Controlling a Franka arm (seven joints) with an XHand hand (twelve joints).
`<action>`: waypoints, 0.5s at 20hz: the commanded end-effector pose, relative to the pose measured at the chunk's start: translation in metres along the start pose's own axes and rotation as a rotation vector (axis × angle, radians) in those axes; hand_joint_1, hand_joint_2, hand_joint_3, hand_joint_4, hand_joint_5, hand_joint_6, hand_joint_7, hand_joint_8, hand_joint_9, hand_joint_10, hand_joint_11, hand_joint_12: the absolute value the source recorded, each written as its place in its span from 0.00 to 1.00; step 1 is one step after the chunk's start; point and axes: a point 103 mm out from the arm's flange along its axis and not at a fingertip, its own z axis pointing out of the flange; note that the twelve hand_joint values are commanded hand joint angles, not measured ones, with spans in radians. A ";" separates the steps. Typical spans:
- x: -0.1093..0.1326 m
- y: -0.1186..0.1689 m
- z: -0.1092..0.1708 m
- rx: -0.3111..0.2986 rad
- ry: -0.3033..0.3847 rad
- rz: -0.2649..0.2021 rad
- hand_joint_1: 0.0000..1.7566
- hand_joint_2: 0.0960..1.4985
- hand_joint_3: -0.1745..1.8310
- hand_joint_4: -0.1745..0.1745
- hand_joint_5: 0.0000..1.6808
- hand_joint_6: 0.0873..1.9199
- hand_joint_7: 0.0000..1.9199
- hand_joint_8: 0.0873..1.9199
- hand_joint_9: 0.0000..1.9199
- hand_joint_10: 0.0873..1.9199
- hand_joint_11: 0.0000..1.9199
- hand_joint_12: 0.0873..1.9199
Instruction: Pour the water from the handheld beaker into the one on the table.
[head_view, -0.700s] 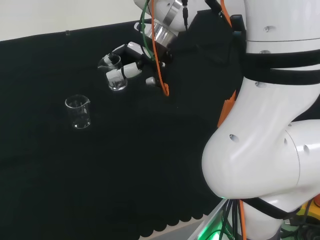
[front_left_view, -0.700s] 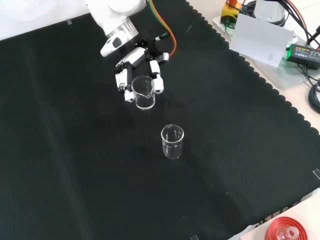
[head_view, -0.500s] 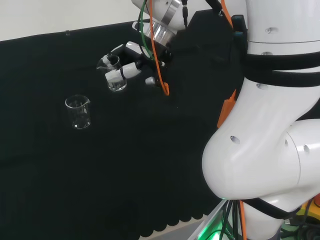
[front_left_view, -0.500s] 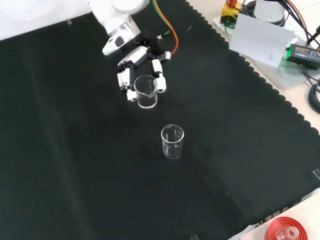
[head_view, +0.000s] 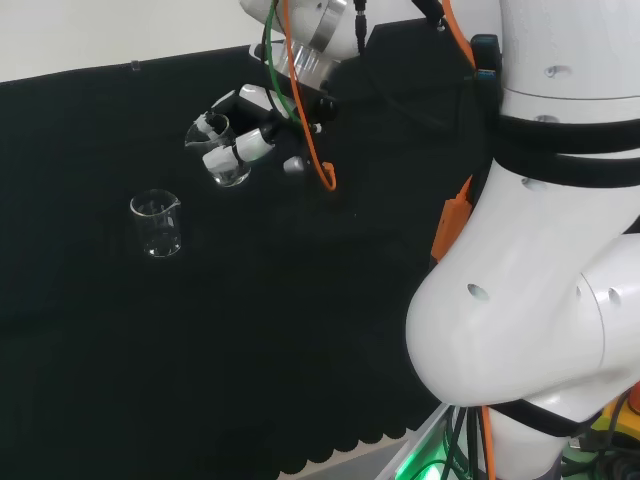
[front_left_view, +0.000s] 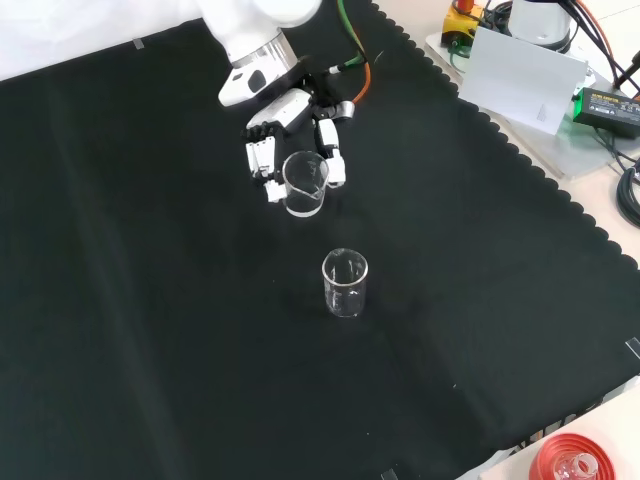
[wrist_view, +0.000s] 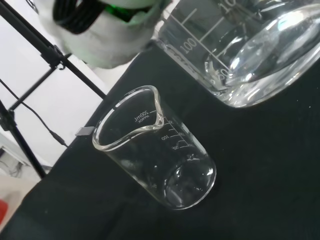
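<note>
Beaker (front_left_view: 305, 184) gripped in the hand (front_left_view: 268, 142), tilting short of the empty beaker (front_left_view: 345, 283); pour now and water hits cloth (front_left_view: 150, 300).

The arm (head_view: 530, 290) is built of bulky, glossy white links with black bands at the joints and small recessed screws, orange and green cables (head_view: 300, 110) trailing past a silver wrist collar to the black-and-white hand (front_left_view: 290, 140).
</note>
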 end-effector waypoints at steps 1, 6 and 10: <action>0.011 0.000 0.001 0.005 -0.091 0.015 0.75 0.66 0.00 0.00 0.89 0.00 0.81 0.00 0.84 0.03 0.54 0.48; 0.021 0.003 0.005 0.022 -0.147 0.020 0.75 0.66 0.00 0.00 0.89 0.00 0.81 0.00 0.84 0.03 0.54 0.48; 0.025 0.006 0.009 0.041 -0.190 0.030 0.75 0.66 0.00 0.00 0.89 0.00 0.81 0.00 0.84 0.03 0.54 0.48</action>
